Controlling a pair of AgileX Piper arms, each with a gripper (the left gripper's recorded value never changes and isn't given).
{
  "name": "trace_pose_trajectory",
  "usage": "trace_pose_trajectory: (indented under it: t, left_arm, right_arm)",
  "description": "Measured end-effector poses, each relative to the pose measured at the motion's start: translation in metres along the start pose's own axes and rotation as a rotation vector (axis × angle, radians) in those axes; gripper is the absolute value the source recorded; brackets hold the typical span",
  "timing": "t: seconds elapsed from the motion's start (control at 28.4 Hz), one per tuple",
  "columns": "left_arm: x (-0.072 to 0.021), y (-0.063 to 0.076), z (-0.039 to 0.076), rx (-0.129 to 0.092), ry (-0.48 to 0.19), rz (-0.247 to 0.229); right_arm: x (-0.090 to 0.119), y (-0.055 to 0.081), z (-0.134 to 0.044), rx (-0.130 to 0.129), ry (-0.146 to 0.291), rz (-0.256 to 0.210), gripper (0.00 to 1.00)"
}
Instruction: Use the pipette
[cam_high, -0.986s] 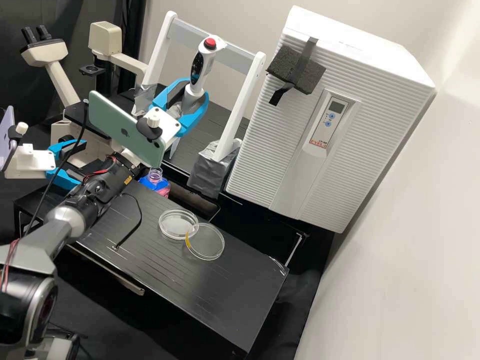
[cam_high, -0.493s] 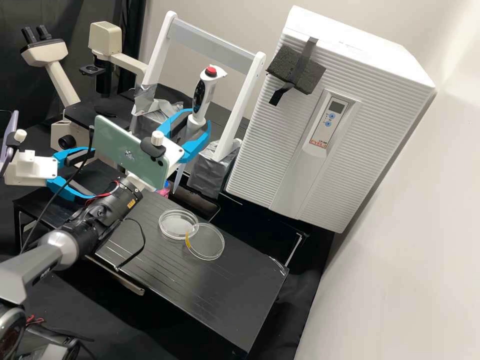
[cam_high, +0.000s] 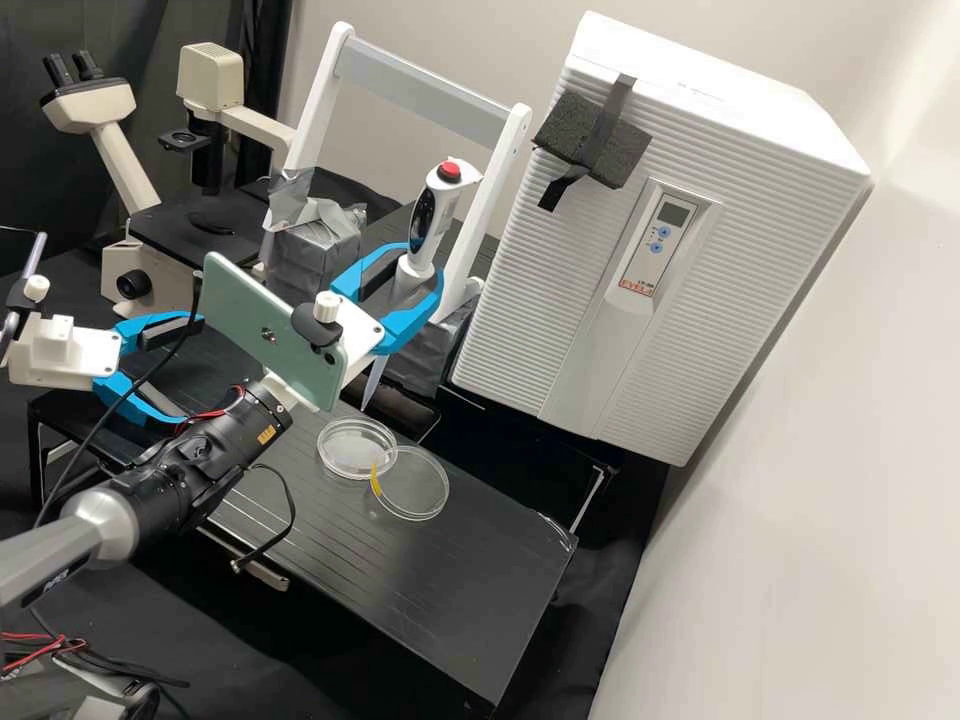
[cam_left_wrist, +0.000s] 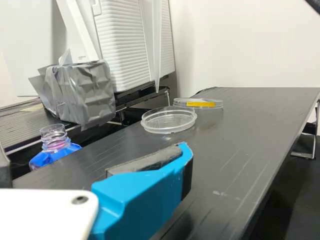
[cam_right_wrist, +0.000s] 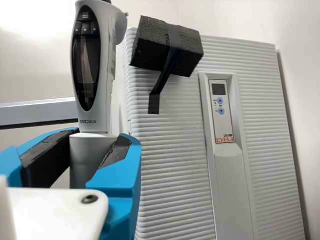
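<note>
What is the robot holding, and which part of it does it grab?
The right pincer holds the pipette by its grey lower body, just under the display. The left pincer is open and holds nothing.

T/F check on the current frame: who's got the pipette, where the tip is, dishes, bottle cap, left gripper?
1. The right gripper is shut on the pipette. True.
2. The pipette tip is dipped in the bottle. False: it hangs in the air, off to one side of the bottle.
3. Two clear petri dishes lie on the bench. True.
4. The bottle is capped. False: its neck is open.
5. The left gripper holds a dish. False: it is open and empty.
</note>
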Motion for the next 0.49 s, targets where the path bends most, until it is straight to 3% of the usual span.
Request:
trace_pose_trajectory:
  t: [0.49]
  left_arm:
    - [0.0004, -0.0004, 0.0034, -0.001, -0.013, -0.002]
  right_arm:
    - [-0.0044, -0.0042, 0.0056, -0.007, -0.022, -0.026, 0.0]
